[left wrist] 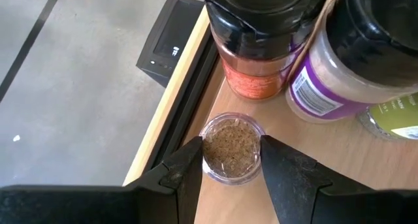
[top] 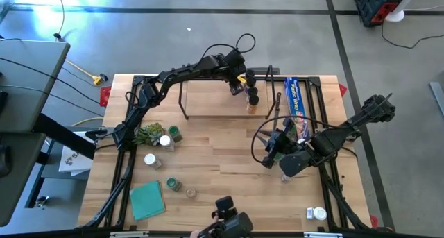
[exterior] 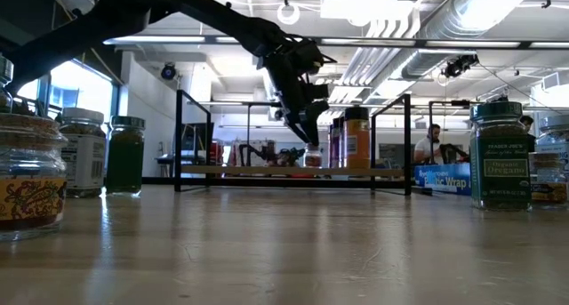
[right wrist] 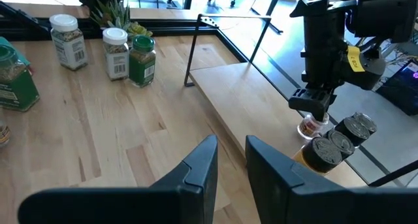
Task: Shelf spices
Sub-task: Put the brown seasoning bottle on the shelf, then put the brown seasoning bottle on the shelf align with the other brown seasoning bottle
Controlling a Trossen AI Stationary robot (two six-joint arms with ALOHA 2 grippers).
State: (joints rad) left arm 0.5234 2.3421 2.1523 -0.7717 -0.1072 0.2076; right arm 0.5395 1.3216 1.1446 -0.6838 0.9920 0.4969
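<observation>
Between the left gripper's [left wrist: 230, 160] dark jaws sits a small lidless clear jar [left wrist: 231, 147] of brown spice, upright on the light wooden shelf [top: 208, 99], flanked closely; grip uncertain. Right gripper [right wrist: 230, 155] waits at four o'clock, jaws slightly parted, empty.

You are looking down on a light wooden tabletop [top: 222, 162]. The shelf [top: 215, 99] stands at its twelve o'clock edge. A long blue wrap box [top: 296, 97] lies at about one o'clock. A small green plant [top: 148, 133] and several spice jars [top: 166, 142] sit at nine o'clock. A flat teal square [top: 147, 200] lies at seven o'clock, and one white-lidded jar [top: 316, 214] at five o'clock.
</observation>
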